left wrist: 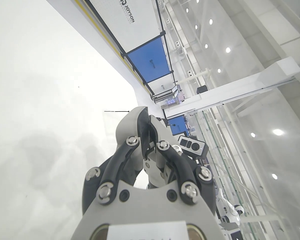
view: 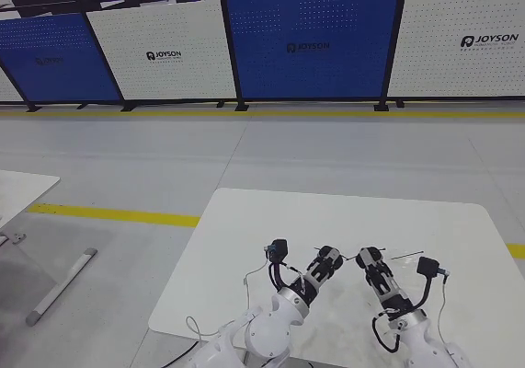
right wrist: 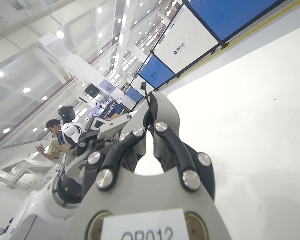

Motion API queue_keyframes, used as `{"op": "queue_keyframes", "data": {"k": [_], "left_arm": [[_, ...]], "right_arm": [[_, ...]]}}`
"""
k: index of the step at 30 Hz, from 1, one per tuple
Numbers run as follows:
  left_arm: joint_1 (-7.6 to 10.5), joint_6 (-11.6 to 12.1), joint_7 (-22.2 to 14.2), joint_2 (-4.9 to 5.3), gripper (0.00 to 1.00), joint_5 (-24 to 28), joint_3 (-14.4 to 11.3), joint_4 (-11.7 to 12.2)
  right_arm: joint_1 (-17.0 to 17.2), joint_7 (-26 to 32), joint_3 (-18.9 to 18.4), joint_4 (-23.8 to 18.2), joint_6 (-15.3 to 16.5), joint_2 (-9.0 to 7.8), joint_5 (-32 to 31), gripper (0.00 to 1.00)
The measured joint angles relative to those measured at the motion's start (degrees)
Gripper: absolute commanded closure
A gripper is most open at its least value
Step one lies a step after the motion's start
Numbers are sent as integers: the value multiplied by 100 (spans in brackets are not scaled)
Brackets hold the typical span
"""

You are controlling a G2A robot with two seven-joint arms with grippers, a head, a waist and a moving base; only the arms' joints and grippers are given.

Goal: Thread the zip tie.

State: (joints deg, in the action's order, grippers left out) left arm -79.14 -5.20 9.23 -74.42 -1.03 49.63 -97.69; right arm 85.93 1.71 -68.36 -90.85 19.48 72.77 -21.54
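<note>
Right gripper [right wrist: 151, 101] was clamped on the black zip tie [right wrist: 143, 85], head protruding. Left gripper [left wrist: 146, 112] was closed, just beside it, above the white table [view: 271, 221].

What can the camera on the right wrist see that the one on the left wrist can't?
Only the right wrist view: the zip tie, its little square head poking out past the shut right gripper. Only the left wrist view: a thin black line against the table beside the shut left gripper; I cannot tell what it is. Both: the white table and the blue and white wall panels behind it.
</note>
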Motion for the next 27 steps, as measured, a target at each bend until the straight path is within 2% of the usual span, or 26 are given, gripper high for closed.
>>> {"op": "queue_keyframes", "data": {"k": [2, 3, 4, 7, 12, 18, 21, 27], "left_arm": [[-7, -8, -9, -5, 100, -12, 8, 8], [-10, -13, -17, -9, 96, -19, 11, 13], [-10, -18, -26, -13, 83, -30, 10, 19], [-7, -30, -34, -23, 78, -96, 0, 28], [-7, -103, -15, -31, 80, -389, -26, 33], [-21, -129, -107, -49, 90, -555, -87, 34], [-13, -144, -167, -60, 86, -623, -120, 48], [1, -137, -192, -86, 88, -664, -134, 57]], "right_arm": [[6, 9, -3, -2, 0, -2, -13, 100], [13, 9, -10, -4, 0, -4, -14, 100], [19, 7, -16, -6, 0, -5, -16, 100], [35, 1, -37, -6, 0, -7, -47, 100], [66, -41, -64, -40, -80, -6, -165, 100], [105, -61, -92, -99, -144, -3, -233, 100], [116, -61, -99, -121, -156, -1, -254, 100], [132, -48, -103, -164, -169, 5, -284, 100]]}}
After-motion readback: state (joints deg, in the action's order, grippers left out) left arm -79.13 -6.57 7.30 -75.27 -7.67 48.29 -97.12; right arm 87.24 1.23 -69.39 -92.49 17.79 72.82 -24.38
